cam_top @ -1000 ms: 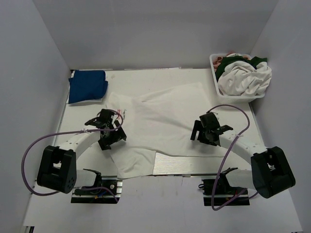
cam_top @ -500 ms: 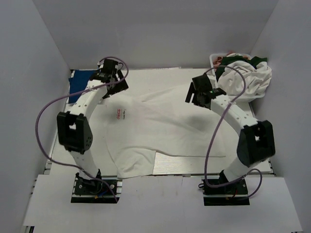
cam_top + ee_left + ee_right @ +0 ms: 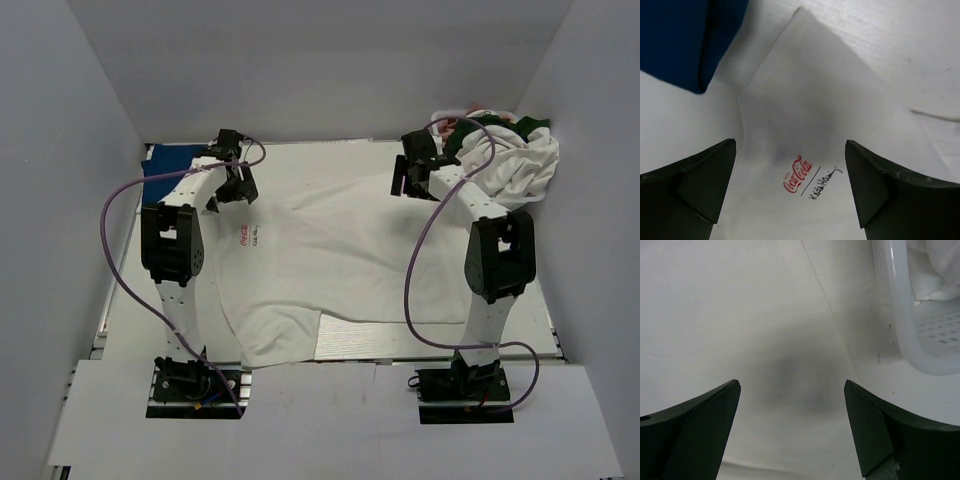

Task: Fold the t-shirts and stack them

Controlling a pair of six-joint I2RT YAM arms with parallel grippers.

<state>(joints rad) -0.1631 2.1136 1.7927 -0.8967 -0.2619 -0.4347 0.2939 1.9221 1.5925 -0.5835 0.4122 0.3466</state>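
Observation:
A large white t-shirt point(image 3: 340, 250) lies spread over the table, its small red chest print point(image 3: 250, 236) toward the left. My left gripper point(image 3: 232, 190) hovers open above the shirt's far left part, beside a folded royal-blue t-shirt point(image 3: 165, 165). In the left wrist view the open gripper point(image 3: 790, 190) frames the red print point(image 3: 799, 174), and the blue t-shirt point(image 3: 680, 40) sits at upper left. My right gripper point(image 3: 411, 182) hangs open over the shirt's far right corner. The right wrist view shows that gripper point(image 3: 792, 430) empty above white cloth point(image 3: 740, 315).
A white lattice basket point(image 3: 510, 204) at the back right holds a heap of white, dark green and pink t-shirts point(image 3: 505, 160); its wall point(image 3: 900, 315) is close to the right of my right gripper. Grey walls enclose the table on three sides.
Both arms have stretched from the middle of the table to its far side, one to each far corner of the white t-shirt. The shirt still lies as it did, its print in view. Both grippers stayed open.

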